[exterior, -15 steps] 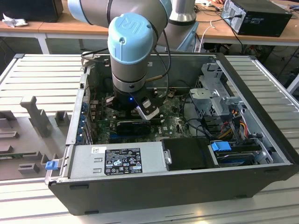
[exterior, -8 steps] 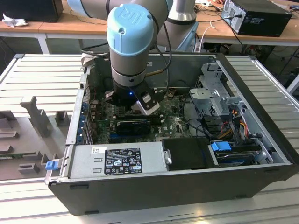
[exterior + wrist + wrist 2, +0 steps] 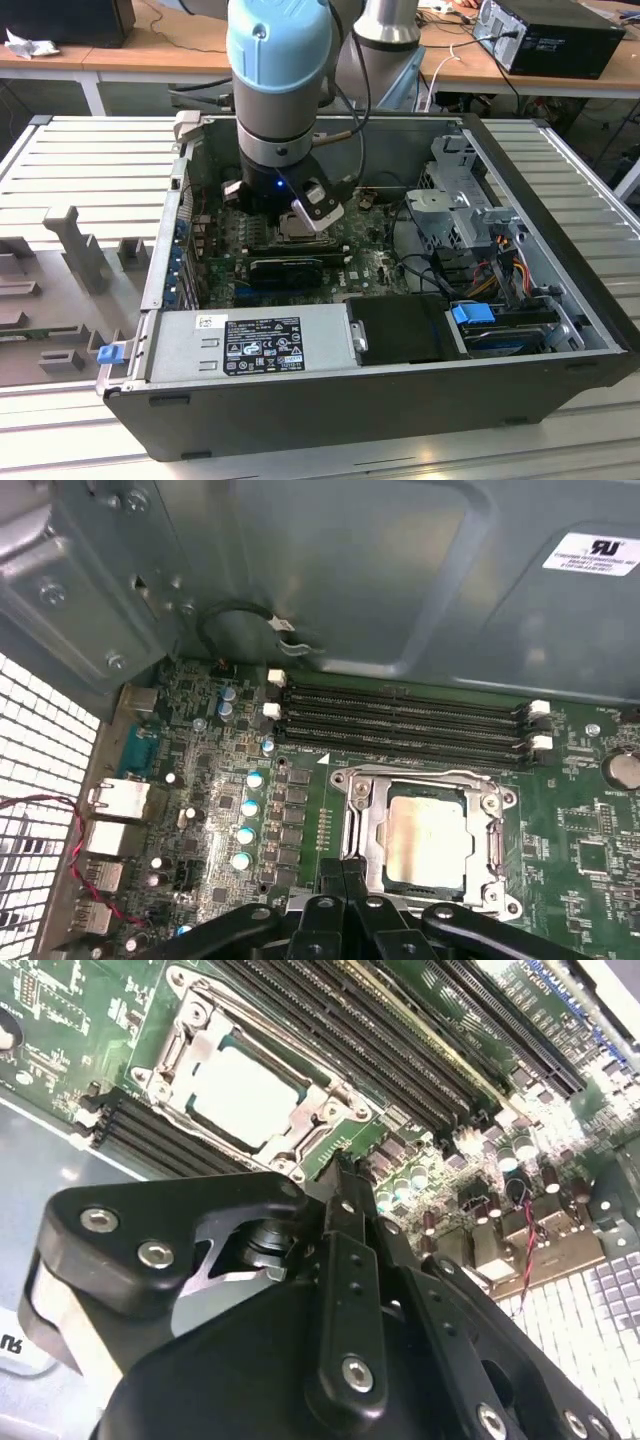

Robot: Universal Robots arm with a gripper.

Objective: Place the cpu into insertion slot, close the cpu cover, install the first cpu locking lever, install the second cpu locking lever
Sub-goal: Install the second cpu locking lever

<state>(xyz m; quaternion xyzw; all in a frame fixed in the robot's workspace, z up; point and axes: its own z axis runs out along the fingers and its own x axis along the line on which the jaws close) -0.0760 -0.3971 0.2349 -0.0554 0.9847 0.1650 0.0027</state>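
The cpu (image 3: pixel 425 830) lies flat in the insertion slot (image 3: pixel 508 908) on the green board, its pale silver top facing up. The cpu cover (image 3: pixel 365 832) is down around it as a silvery frame; the chip shows through its window. In the second wrist view the same cpu (image 3: pixel 245 1090) and cpu cover (image 3: pixel 190 1052) sit just past my fingertips. My gripper (image 3: pixel 345 868) (image 3: pixel 345 1170) is shut with nothing between its fingers, hovering beside the socket's edge near one corner. In the exterior view the arm's wrist stands over the insertion slot (image 3: pixel 297 228).
Black memory slots (image 3: pixel 400 720) run along one side of the socket, and capacitors (image 3: pixel 245 820) and rear ports (image 3: pixel 110 815) on another. The case's grey wall (image 3: pixel 350 570) rises close behind. A black card (image 3: pixel 287 268), a power supply (image 3: pixel 255 340) and a drive cage (image 3: pixel 460 200) fill the case.
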